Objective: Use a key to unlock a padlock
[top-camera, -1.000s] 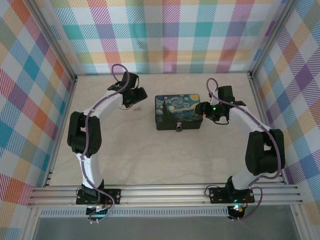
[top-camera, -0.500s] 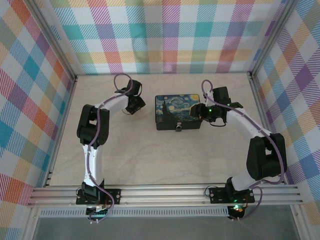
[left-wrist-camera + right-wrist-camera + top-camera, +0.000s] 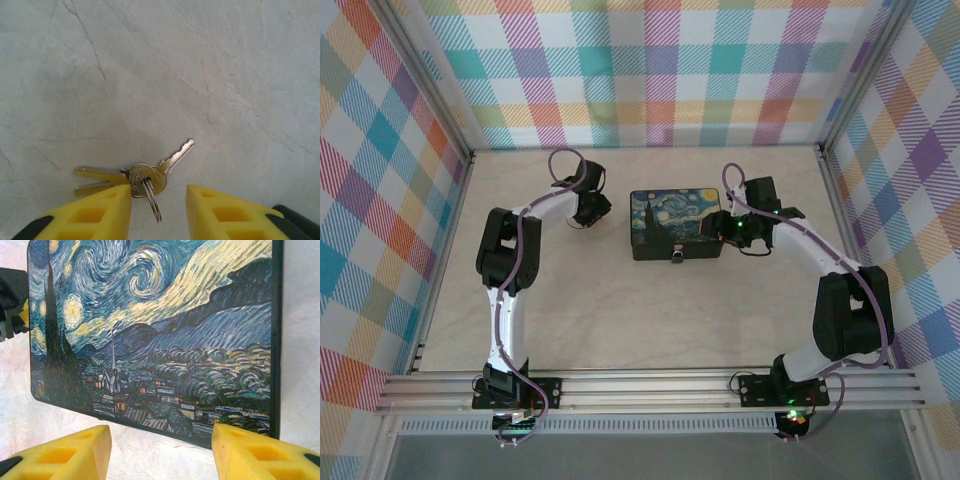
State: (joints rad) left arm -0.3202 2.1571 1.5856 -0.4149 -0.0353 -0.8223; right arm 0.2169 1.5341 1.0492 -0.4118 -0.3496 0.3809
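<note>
Checked walls point(image 3: 650, 70) close the pale marble surface point(image 3: 620, 320) on three sides. On it, in the middle, stands a black box point(image 3: 675, 232) with a swirling blue and yellow painting on the lid. The lid is down, so I cannot see what is inside. The padlock point(image 3: 677, 257) hangs at the near side of the box, small and dark with a bit of silver. The key point(image 3: 175, 157) lies flat on the surface, well to the left of the box, with its blade pointing away from me and to the right. Its head is on a thin ring point(image 3: 151, 197) together with two spare keys point(image 3: 97, 175), which point to the left and lie partly under the key's head. Nothing lies between the key and my left end effector point(image 3: 157, 210). It hangs low over the bunch, its yellow pads point(image 3: 95, 215) are apart, and the ring is in the gap between them; one pad is just beside the key's head, but nothing is clamped. My left arm is folded sharply at the elbow and reaches forward. My right arm makes a wide curve from its base to the right end of the box, where my right end effector point(image 3: 160, 450) stands low with its pads apart, the near edge of the lid just beyond them, holding nothing.
</note>
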